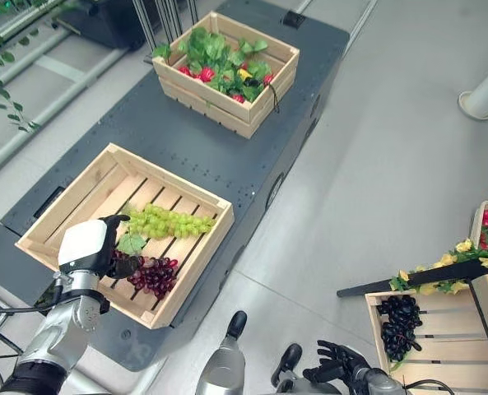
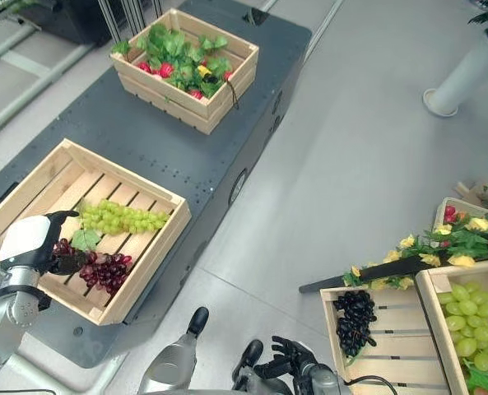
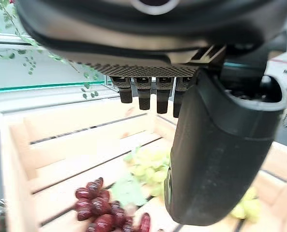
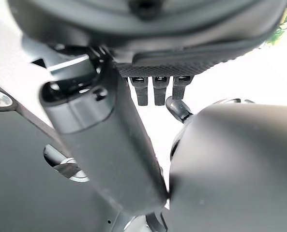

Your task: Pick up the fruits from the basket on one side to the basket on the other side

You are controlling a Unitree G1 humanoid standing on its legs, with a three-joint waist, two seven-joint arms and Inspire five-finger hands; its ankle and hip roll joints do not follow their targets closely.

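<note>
Right hand: hanging low at the near edge of the head views, the right hand [image 1: 341, 360] is idling over the floor, fingers spread open and holding nothing.
Left hand: the left hand [image 1: 91, 247] is hovering over the near wooden crate [image 1: 196, 257]; in its wrist view the fingers [image 3: 144, 93] are pointing straight out with the thumb apart, grasping nothing.
Task fruit: a red grape bunch [image 1: 151, 274] and a green grape bunch [image 1: 168, 221] are lying on the slats of that crate, just beside the hand, a loose leaf [image 1: 132, 243] sitting between them.
Goal side: a floor crate [image 2: 396, 346] on the robot's right is holding one dark grape bunch [image 2: 355, 320]; the crate next to it [image 2: 441, 329] is holding green grapes [image 2: 472, 322].
Risk, grasp: closing on the berries rather than the stem is likely to be shedding grapes or letting the bunch slip, since a bunch sags and rolls.
Risk, collision: dropping too low is risking fingers catching a slat gap or the crate wall.
Risk, carry: the two sides are lying well apart, so a weak hold is likely to be failing over the floor.
Count: two bunches in the near crate; one far crate [image 1: 227, 97] of leaves and red fruit on the grey platform [image 1: 186, 140]; one dark bunch in the floor crate.
</note>
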